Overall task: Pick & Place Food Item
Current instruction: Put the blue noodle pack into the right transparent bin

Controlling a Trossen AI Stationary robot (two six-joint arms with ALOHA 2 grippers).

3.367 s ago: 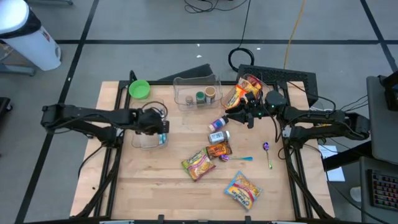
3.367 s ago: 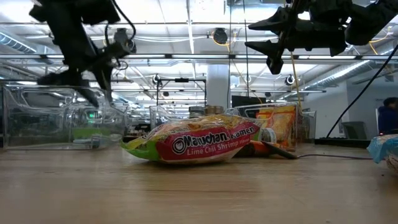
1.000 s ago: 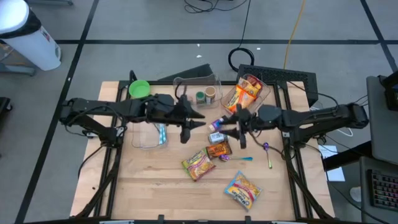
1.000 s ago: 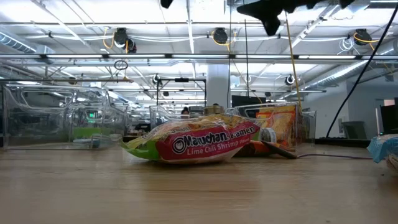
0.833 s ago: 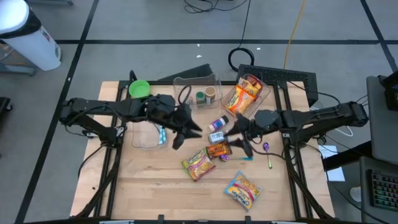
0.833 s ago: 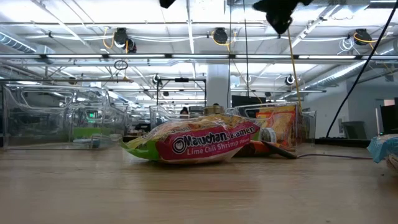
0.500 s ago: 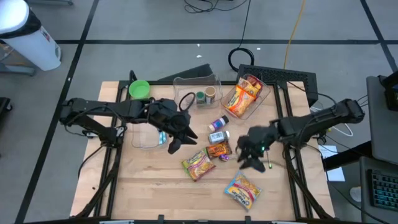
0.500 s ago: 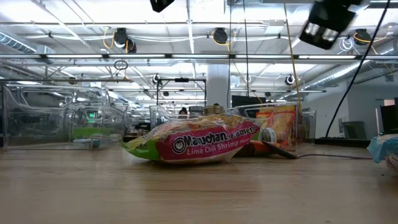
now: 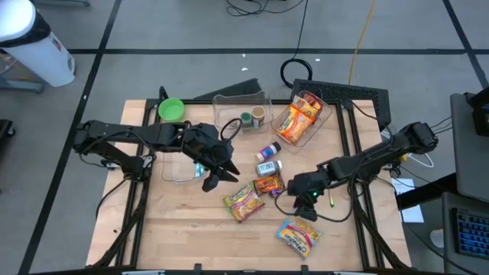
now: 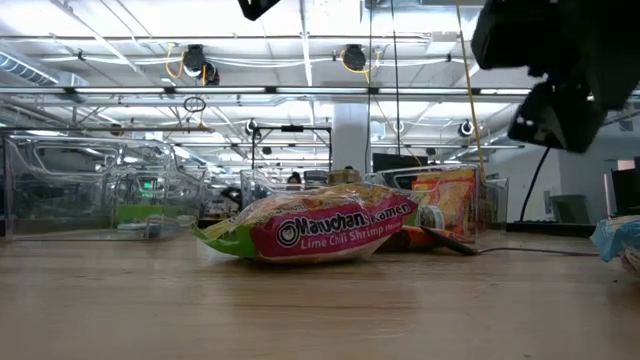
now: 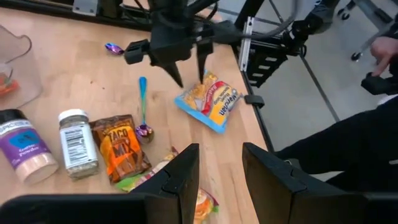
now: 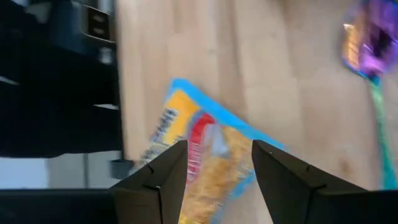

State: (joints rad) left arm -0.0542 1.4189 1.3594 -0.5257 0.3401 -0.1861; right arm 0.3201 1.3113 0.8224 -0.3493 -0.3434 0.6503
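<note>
A blue-and-yellow noodle packet [image 9: 298, 234] lies flat near the table's front right. My right gripper [image 9: 303, 205] hovers open just above its far end, also seen in the left wrist view [image 11: 191, 76] and its own view [image 12: 217, 180], with the packet [image 12: 205, 162] ahead of the fingers. A green-and-red ramen packet [image 9: 243, 200] lies flat at the table's middle, with a taco mix packet [image 9: 269, 183] beside it. My left gripper [image 9: 218, 179] hangs open above the table, left of the ramen packet, holding nothing.
Two spice jars [image 9: 267, 159] lie behind the taco mix. A blue spoon [image 9: 302, 195] and a purple one [image 9: 330, 191] lie by my right gripper. Clear bins stand at the left [image 9: 183, 164], back middle [image 9: 243, 111] and back right [image 9: 304, 116]. A green bowl [image 9: 171, 109] stands far left.
My right gripper has swung from beside the spice jars toward the table's near edge and come down, tipping and rolling its fingers downward, and now stands over the blue-and-yellow packet. My left gripper has risen and tipped up, its fingers swinging toward the near edge. Nothing on the table has moved.
</note>
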